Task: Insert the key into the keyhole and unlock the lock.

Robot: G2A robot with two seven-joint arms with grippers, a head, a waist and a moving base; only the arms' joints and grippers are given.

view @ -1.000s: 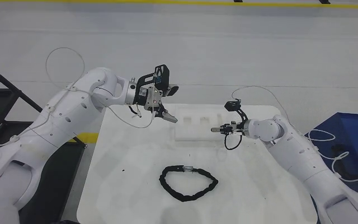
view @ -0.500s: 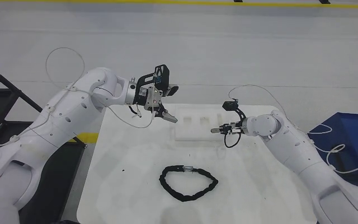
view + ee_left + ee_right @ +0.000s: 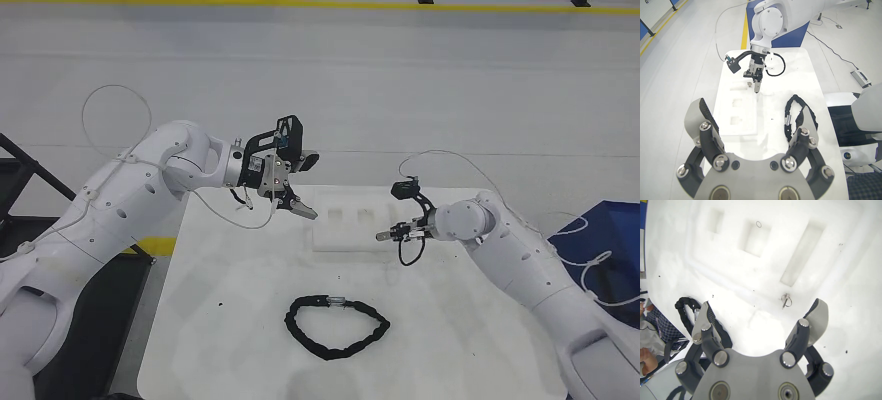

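- The right gripper [image 3: 762, 302], its claw released and holding nothing, hangs low over a white foam block [image 3: 345, 235] that lies along the far edge of the tabletop [image 3: 230, 330].
- The key [image 3: 785, 300], on a thin wire ring, stands upright in the block at the end nearer the right arm. It is just beside the end of the long recess [image 3: 802, 255] and just ahead of the open claw, untouched.
- The lock [image 3: 337, 325], a black sleeved chain with a metal barrel, lies in a loop toward the tabletop's near edge, well apart from the key.
- The left gripper [image 3: 752, 104], likewise spread wide and empty, hangs above the tabletop's far edge, near the block's other end.
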